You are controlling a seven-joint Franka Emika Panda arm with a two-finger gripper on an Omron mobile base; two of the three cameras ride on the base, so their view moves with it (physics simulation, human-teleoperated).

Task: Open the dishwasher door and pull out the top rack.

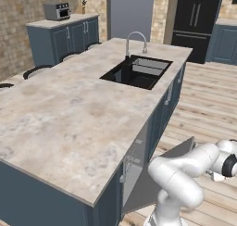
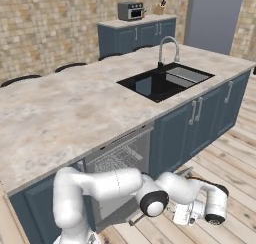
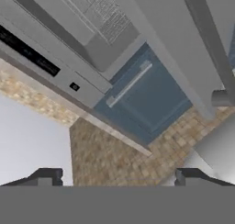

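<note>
Dishwasher door [image 1: 157, 183] hangs partly lowered under the island counter's [image 1: 69, 123] near edge, top rack [image 2: 122, 158] not yet drawn out of the cavity; gripper [image 3: 118, 177], fingertips spread and holding nothing, sits low beside the door, probably freed to regrip.

One island counter [image 1: 69, 123], one sink [image 1: 136, 71], one faucet [image 1: 135, 41], one dishwasher door [image 1: 159, 178] hanging part open, one toaster oven [image 1: 57, 10], one black fridge [image 1: 196, 21], four dark chair backs [image 2: 30, 79].
</note>
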